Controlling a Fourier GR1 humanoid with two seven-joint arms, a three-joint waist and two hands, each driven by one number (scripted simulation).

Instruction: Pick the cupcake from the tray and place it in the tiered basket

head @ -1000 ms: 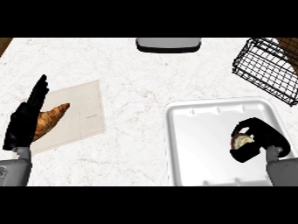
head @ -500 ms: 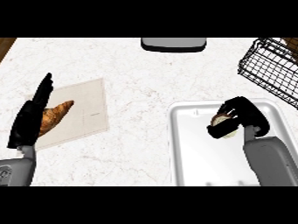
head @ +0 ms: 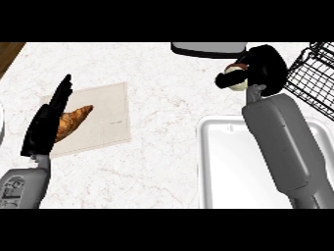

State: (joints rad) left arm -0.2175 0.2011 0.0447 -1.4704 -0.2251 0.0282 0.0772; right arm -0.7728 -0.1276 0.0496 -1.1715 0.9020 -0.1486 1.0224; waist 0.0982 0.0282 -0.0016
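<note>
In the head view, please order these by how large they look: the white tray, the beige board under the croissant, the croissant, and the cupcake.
1. White tray, largest.
2. Beige board.
3. Croissant, partly hidden by the left hand.
4. Cupcake, smallest, though the right hand covers part of it and holds it nearer the camera, so this is unsure.

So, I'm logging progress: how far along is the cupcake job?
Done: the cupcake is off the white tray, which shows nothing inside. In hand: the right hand curls round it above the counter, beside the wire tiered basket. Left: placing it inside. The left hand rests open.
</note>
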